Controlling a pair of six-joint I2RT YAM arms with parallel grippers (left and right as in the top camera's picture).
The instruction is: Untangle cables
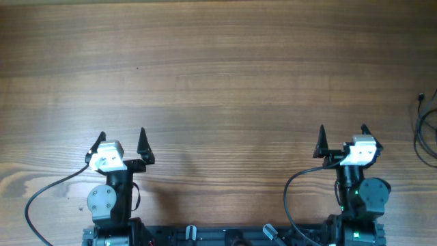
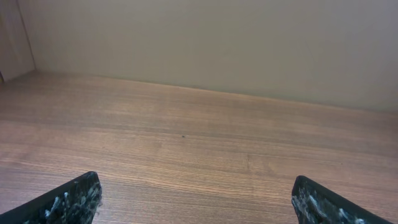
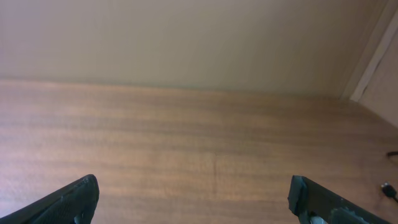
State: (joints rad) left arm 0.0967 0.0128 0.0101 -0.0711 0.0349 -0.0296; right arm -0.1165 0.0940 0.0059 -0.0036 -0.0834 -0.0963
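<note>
The cables (image 1: 425, 128) are thin black wires in loose loops at the far right edge of the table in the overhead view, partly cut off by the frame. A small plug end (image 3: 388, 189) shows at the right edge of the right wrist view. My right gripper (image 1: 343, 137) is open and empty, to the left of the cables and apart from them. My left gripper (image 1: 121, 141) is open and empty near the front left, far from the cables. Both wrist views show the fingertips spread wide over bare wood (image 2: 196, 196) (image 3: 193, 193).
The wooden table (image 1: 218, 68) fills the overhead view. A plain beige wall (image 2: 217, 43) rises behind its far edge. Thicker black arm cables (image 1: 48, 188) curve beside each arm base at the front edge.
</note>
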